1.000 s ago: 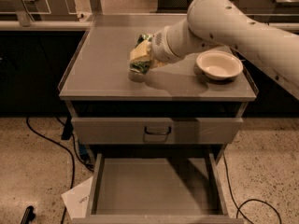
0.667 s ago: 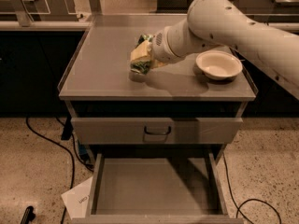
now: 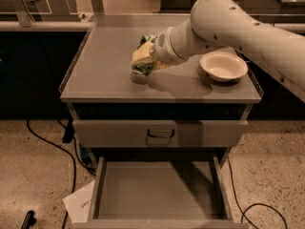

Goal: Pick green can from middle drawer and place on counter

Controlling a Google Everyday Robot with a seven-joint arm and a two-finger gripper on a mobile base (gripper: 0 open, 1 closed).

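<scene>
The green can (image 3: 142, 69) is between the pale fingers (image 3: 141, 55) of my gripper (image 3: 143, 60), which is opening. The can stands at or just above the counter (image 3: 105, 61), near its front middle, with its shadow right under it. My white arm reaches in from the upper right. The middle drawer (image 3: 157, 190) is pulled open at the bottom of the camera view, and its flat grey floor holds nothing.
A white bowl (image 3: 223, 66) sits on the counter's right side, close to my arm. A shut drawer front with a dark handle (image 3: 160, 134) is above the open drawer. Cables (image 3: 47, 142) and a white paper (image 3: 81, 204) lie on the floor at left.
</scene>
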